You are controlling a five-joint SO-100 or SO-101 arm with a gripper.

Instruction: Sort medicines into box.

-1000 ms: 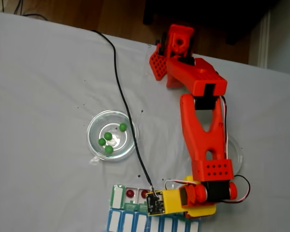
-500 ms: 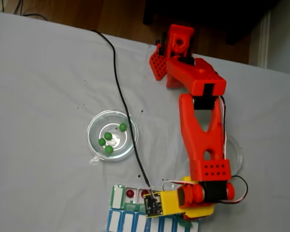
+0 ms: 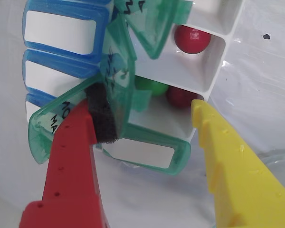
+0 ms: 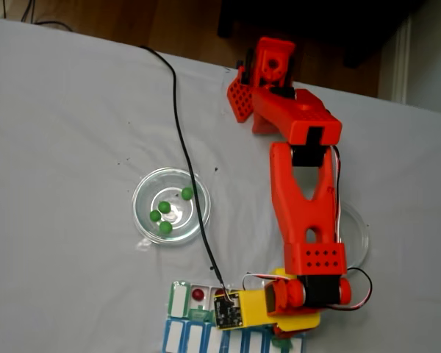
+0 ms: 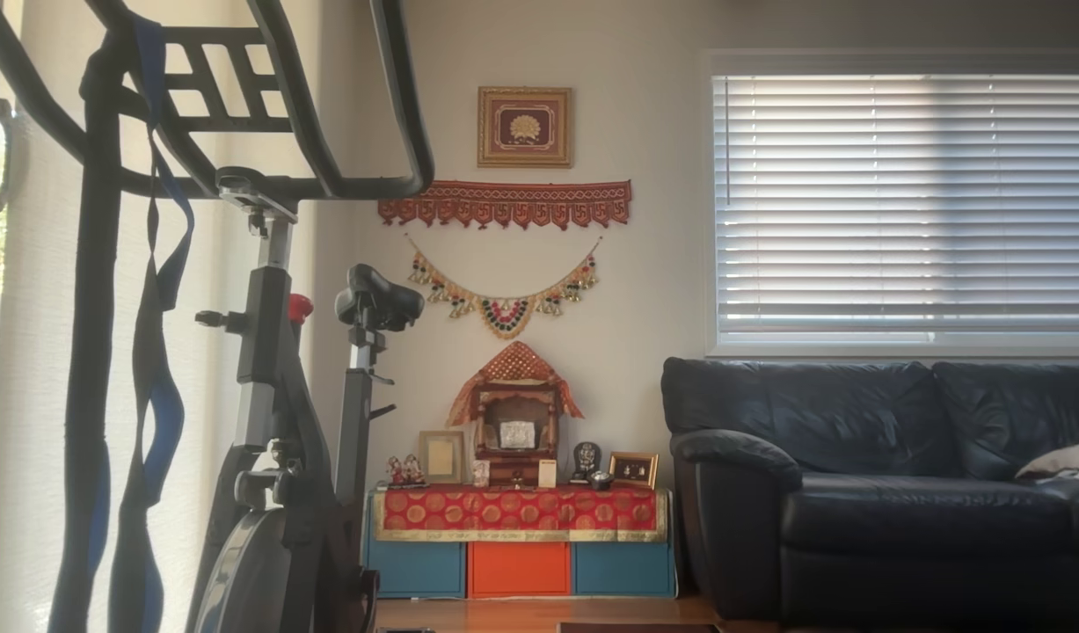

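- A white cloth-covered table (image 4: 66,132) is filling the fixed view, with a strip of wooden floor showing along its top edge; the other view is looking into a living room with an exercise bike (image 5: 275,369), a black leather sofa (image 5: 891,475), a window with closed blinds and a small decorated shrine against the wall.
- The orange arm (image 4: 305,198) is reaching from its base at the top of the fixed view down to the pill organizer (image 4: 195,312) at the bottom edge, a black cable (image 4: 184,147) trailing across the cloth to the wrist camera.
- The gripper (image 3: 145,111) is standing wide open in the wrist view (nothing between its jaws), its red finger (image 3: 71,161) with a black foam pad touching a raised green lid (image 3: 114,80), its yellow finger (image 3: 228,156) beside the white end of the box.
- The green lids are carrying black day lettering; it is only partly readable, something like "MO" on the lid nearest the red finger.
- In the open white compartments, one red ball (image 3: 192,38) is sitting alone, while the next one is holding a green ball (image 3: 154,87) touching another red ball (image 3: 180,97).
- The blue row of lids (image 3: 61,31) with blank white labels is lying closed alongside.
- Four green balls (image 4: 165,208) are lying in a clear glass dish (image 4: 143,191) to the left of the arm in the fixed view; a second glass dish (image 4: 359,228) is peeking out from behind the arm.
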